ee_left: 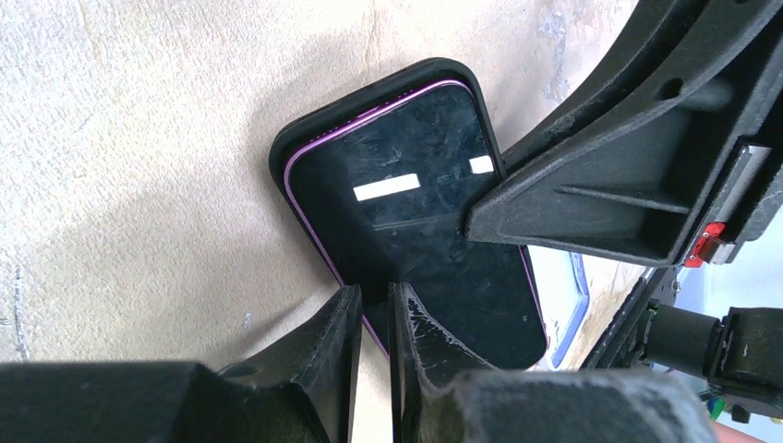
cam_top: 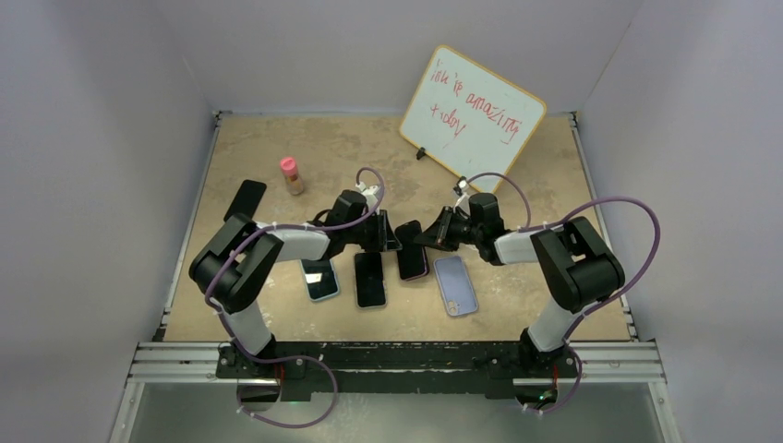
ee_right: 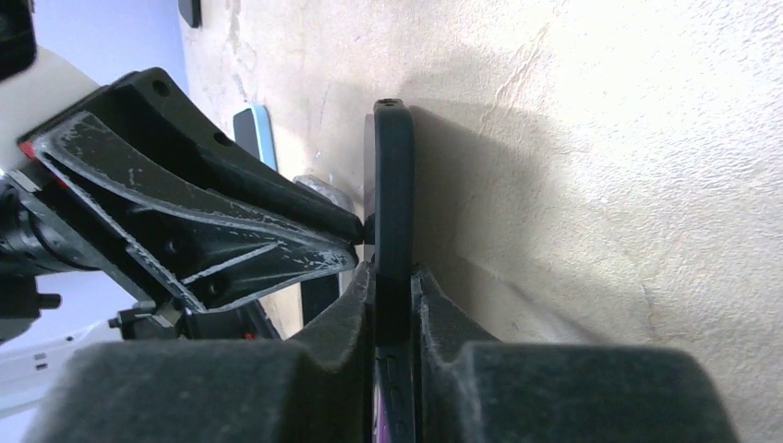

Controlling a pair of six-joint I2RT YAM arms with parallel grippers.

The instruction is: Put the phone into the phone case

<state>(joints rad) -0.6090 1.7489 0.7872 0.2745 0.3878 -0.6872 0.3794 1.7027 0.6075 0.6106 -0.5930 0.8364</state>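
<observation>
Two arms meet at mid-surface in the top view, the left end effector [cam_top: 392,235] and right end effector [cam_top: 420,238] almost tip to tip over the far end of the phone [cam_top: 412,260]. Three more handsets lie in a row beside it: a blue-edged one [cam_top: 320,280], a black one [cam_top: 369,279] and a pale blue one [cam_top: 455,284], so the near side is crowded. Bare surface [cam_top: 369,148] lies beyond, between a pink-capped bottle [cam_top: 292,175] and a tilted whiteboard [cam_top: 473,118]. A dark slab [cam_top: 245,198] sits near the left edge.

From the left wrist, the phone [ee_left: 415,231] sits inside the black phone case [ee_left: 277,157], its purple rim showing along the case lip. The left fingers [ee_left: 337,341] are pressed nearly together, only a slit between them, tips at the phone's long edge. One right finger [ee_left: 572,208] lies on the glass.

From the right wrist, the phone case [ee_right: 392,185] is seen edge-on, just off the surface [ee_right: 600,185]. The right fingers [ee_right: 346,314] pinch it through its thickness. A left finger [ee_right: 231,240] touches its face.
</observation>
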